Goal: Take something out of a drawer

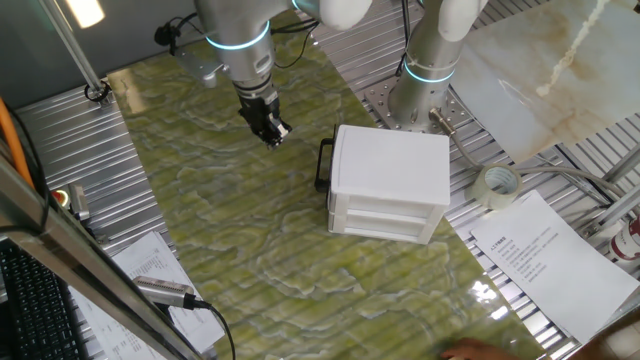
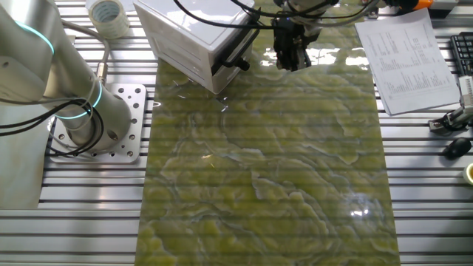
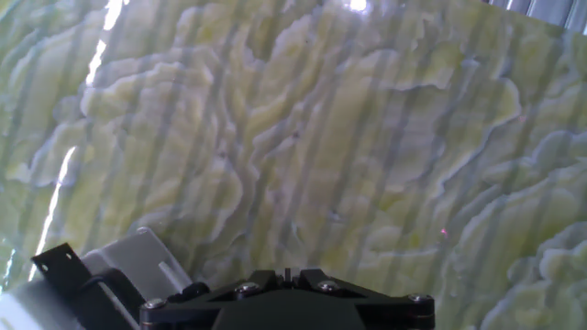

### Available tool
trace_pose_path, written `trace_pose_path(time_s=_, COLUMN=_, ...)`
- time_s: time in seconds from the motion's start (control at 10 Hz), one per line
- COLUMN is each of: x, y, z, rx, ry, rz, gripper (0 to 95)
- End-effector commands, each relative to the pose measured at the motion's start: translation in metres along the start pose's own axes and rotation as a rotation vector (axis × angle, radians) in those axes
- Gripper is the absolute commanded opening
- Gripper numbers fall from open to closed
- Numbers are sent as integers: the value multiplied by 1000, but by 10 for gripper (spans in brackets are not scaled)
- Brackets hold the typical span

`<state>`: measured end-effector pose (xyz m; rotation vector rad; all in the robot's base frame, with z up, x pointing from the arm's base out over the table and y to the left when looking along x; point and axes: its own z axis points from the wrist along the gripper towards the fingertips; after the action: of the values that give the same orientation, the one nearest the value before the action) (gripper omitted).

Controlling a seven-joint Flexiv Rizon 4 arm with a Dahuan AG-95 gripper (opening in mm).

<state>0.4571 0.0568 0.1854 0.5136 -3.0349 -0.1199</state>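
Observation:
The white cabinet [image 1: 392,172] [image 2: 186,31] stands on the green marbled mat. Its drawer is pushed in, and the black bar handle [image 1: 325,163] [image 2: 233,50] faces my gripper. No wooden cube shows in any view. My gripper [image 1: 274,132] [image 2: 291,58] hovers over the mat a short way in front of the handle, apart from it, with its fingers together and nothing between them. In the hand view the fingertips [image 3: 287,275] sit at the bottom edge, and a corner of the cabinet [image 3: 138,266] with part of the handle [image 3: 58,262] lies at lower left.
The arm's base [image 1: 430,72] [image 2: 83,118] is bolted behind the cabinet. A tape roll [image 1: 498,186] [image 2: 108,12] and printed sheets [image 1: 545,258] [image 2: 408,53] lie beside the mat. A keyboard [image 1: 30,305] sits off the mat's other side.

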Motion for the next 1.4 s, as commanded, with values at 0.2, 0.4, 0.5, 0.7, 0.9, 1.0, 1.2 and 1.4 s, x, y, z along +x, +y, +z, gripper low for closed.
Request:
trace_pose_path(time_s=0.2, x=2, y=0, z=-1, rx=-2, ry=5, rz=-9, gripper=0)
trace_pose_path(time_s=0.4, x=2, y=0, z=-1, rx=7, ry=-3, rz=11, gripper=0)
trace_pose_path(time_s=0.5, x=2, y=0, z=-1, rx=5, ry=-3, rz=17, gripper=0)
trace_pose_path(time_s=0.7, x=2, y=0, z=-1, rx=6, ry=-7, rz=19, gripper=0)
trace_pose_path(time_s=0.9, x=2, y=0, z=-1, rx=7, ry=-12, rz=24, gripper=0)
trace_pose_path(time_s=1.0, x=2, y=0, z=-1, rx=10, ry=-24, rz=61, gripper=0)
trace_pose_path(time_s=1.2, x=2, y=0, z=-1, rx=11, ry=-24, rz=77, gripper=0)
trace_pose_path(time_s=1.4, x=2, y=0, z=-1, rx=10, ry=-15, rz=27, gripper=0)
